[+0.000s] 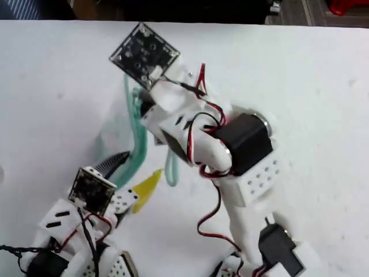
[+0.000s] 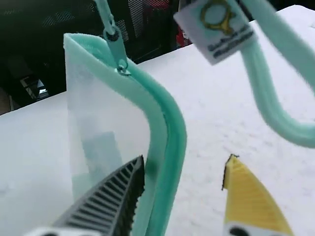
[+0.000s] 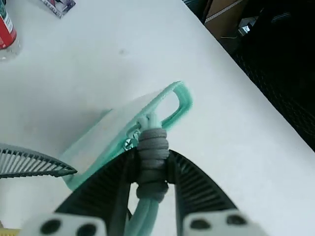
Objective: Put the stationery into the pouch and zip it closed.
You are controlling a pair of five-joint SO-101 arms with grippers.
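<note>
Two grippers share your white table [image 1: 323,86], and between them lies the pouch [image 2: 98,128], translucent film edged in soft mint fabric. Its zip edge runs lengthwise away from your left gripper [image 2: 184,160], whose fingers stand spread, the ribbed black one just beside that edge. Your right gripper [image 3: 151,158] is clenched on the grey braided pull [image 3: 152,140]; zipping would likely mean drawing along that edge.

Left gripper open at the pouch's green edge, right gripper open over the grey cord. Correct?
One slip: the right gripper is not open. The right wrist view shows it shut on the grey cord. The rest holds: the left gripper is open at the pouch's green edge.
</note>
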